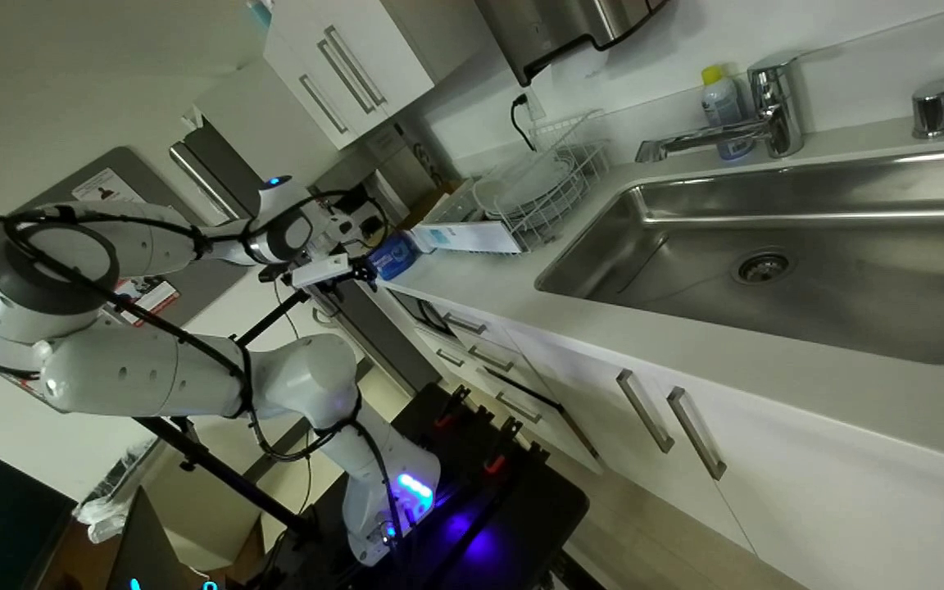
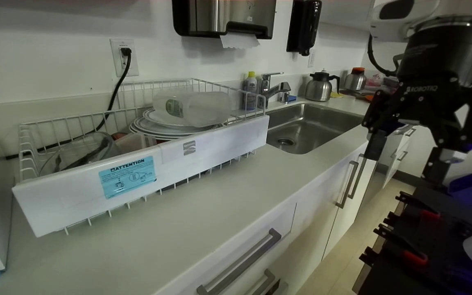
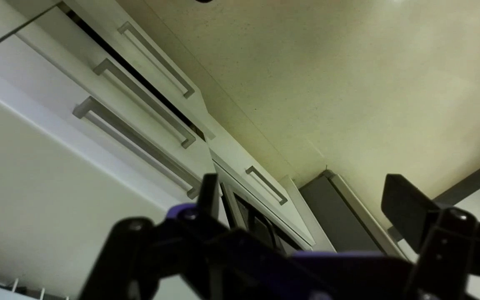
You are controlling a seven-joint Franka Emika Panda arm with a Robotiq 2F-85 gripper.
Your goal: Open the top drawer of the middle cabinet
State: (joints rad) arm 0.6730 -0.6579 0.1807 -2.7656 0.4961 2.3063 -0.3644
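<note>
The white top drawer (image 3: 52,81) lies just under the counter edge in the wrist view and looks shut. Its grey bar handle (image 3: 138,146) also shows in both exterior views (image 1: 465,324) (image 2: 240,262). Below it are the middle drawer's handle (image 3: 146,104) and the bottom drawer's handle (image 3: 156,60), with a dark gap between those two drawers. My gripper (image 2: 405,157) is open and empty, in the air out in front of the cabinets. In the wrist view its fingers (image 3: 308,196) are spread wide. The left finger overlaps the handle's end in the picture, but I see no contact.
A white dish rack (image 2: 215,143) with plates stands on the counter beside the sink (image 1: 644,192). Cabinet doors with long handles (image 1: 644,410) are under the sink. A further drawer (image 3: 265,185) and a grey appliance (image 3: 340,212) lie beyond. A black base (image 1: 537,492) carries the arm.
</note>
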